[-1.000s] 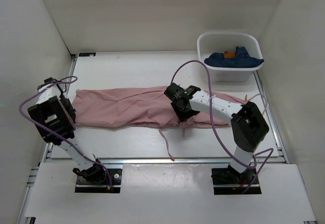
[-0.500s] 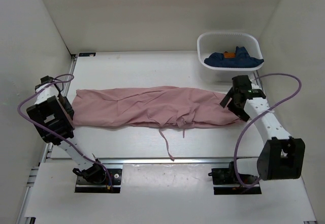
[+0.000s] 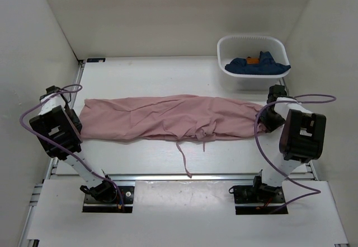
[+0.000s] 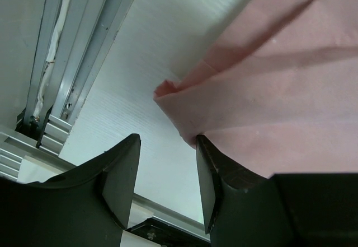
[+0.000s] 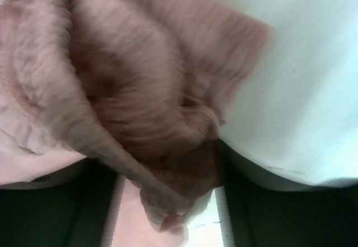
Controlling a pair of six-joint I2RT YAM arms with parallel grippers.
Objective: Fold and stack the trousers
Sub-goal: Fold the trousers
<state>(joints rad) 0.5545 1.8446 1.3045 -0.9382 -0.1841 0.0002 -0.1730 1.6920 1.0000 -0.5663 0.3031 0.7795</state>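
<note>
The dusty-pink trousers point(image 3: 168, 117) lie stretched flat, left to right, across the table. A thin drawstring point(image 3: 183, 157) trails toward the near edge. My left gripper point(image 3: 71, 114) is at their left end. In the left wrist view it point(image 4: 166, 140) stands open, and a leg corner point(image 4: 184, 112) touches the tip of one finger point(image 4: 215, 174) with only table in the gap. My right gripper point(image 3: 269, 117) is low at the right end. In the right wrist view it point(image 5: 168, 168) stands open, with gathered fabric point(image 5: 140, 101) bunched between its fingers.
A white basket point(image 3: 253, 38) stands at the back right and holds a dark blue garment point(image 3: 257, 63) with an orange patch. Metal rails point(image 4: 72, 62) run along the table's left side, just beyond the left gripper. White walls enclose the table on three sides.
My right arm has swung from the middle of the trousers to their right end, and its jaws have narrowed. The left gripper has opened at the left end.
</note>
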